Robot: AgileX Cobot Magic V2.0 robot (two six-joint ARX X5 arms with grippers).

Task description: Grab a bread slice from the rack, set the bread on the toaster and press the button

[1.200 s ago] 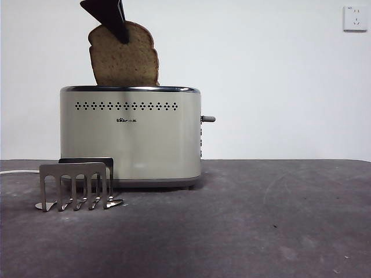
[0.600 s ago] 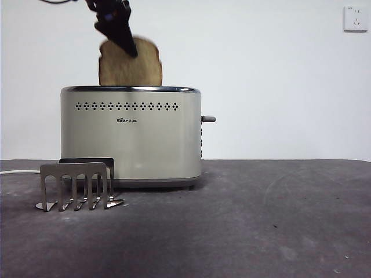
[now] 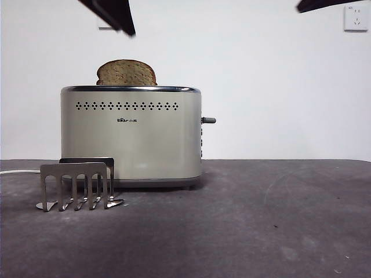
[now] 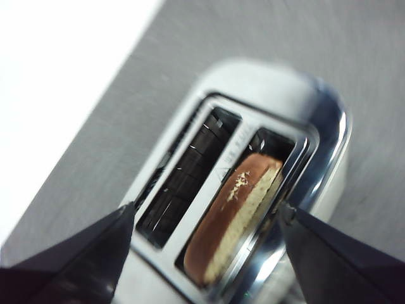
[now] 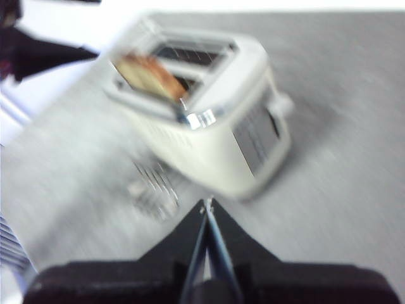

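Observation:
The slice of bread [image 3: 126,73] stands in one slot of the cream toaster [image 3: 131,136], only its rounded top above the chrome rim. In the left wrist view the bread [image 4: 231,223] sits in the slot with the other slot empty. My left gripper [image 4: 205,218] is open and empty, above the toaster; it shows as a black tip at the top left of the front view [image 3: 116,14]. My right gripper [image 5: 207,204] is shut and empty, high to the right. The button [image 3: 208,120] sticks out of the toaster's right end. The grey rack [image 3: 78,185] stands empty in front.
A white cord [image 3: 17,171] runs off left behind the rack. A wall socket [image 3: 355,18] sits at the upper right. A black arm tip [image 3: 324,4] shows at the top right. The dark table [image 3: 261,226] stretches right of the toaster.
The left gripper let go of the bread and rose. The bread dropped deeper into the slot. A black arm tip appeared at the top right.

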